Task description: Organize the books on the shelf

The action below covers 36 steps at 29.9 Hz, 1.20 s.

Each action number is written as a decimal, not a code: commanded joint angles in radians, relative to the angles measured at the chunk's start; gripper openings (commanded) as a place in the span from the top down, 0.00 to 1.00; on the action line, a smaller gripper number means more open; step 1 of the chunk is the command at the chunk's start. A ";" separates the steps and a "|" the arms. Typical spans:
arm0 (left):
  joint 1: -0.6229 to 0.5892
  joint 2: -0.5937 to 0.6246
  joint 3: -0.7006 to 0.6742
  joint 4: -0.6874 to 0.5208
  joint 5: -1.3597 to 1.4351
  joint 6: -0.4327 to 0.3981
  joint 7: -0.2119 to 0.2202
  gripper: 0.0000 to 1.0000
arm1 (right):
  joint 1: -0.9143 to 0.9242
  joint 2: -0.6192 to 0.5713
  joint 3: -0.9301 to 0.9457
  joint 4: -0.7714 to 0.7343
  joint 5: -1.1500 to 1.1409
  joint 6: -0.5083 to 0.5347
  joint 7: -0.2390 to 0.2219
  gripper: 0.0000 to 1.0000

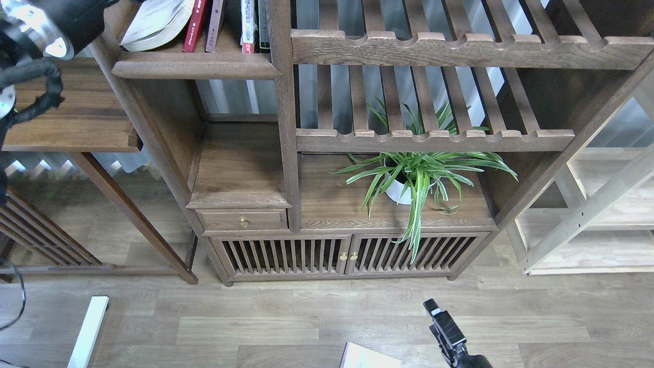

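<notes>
A: How does the right gripper [434, 308] stand?

B: Low over the wood floor [255, 327], dark and end-on; I cannot tell whether its fingers are apart, and it touches nothing I can make out.

A: And the left?

B: Only the left arm [30, 30] shows at the top corner; its gripper is out of sight.

A: The books?

B: 1 pale book [156, 25] leans on the shelf [196, 66] beside thin upright spines [225, 25], well apart from the right gripper. A pale lavender-white cover [368, 358] lies just beside that gripper, at the bottom edge.
</notes>
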 commanded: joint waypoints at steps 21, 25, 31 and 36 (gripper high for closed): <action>0.629 -0.117 -0.208 -0.051 -0.196 -0.524 -0.078 0.50 | 0.065 -0.001 0.005 0.170 0.004 0.000 -0.004 0.01; 0.650 -0.188 -0.194 0.035 -0.198 -0.524 -0.078 0.48 | 0.114 0.008 0.002 0.198 0.004 0.000 -0.002 0.01; 0.712 -0.289 -0.171 0.083 -0.200 -0.524 -0.082 0.39 | 0.194 0.026 0.003 0.247 0.005 -0.065 -0.002 0.01; 0.715 -0.323 -0.151 0.109 -0.215 -0.524 -0.110 0.29 | 0.265 0.028 0.005 0.252 0.005 -0.119 -0.002 0.01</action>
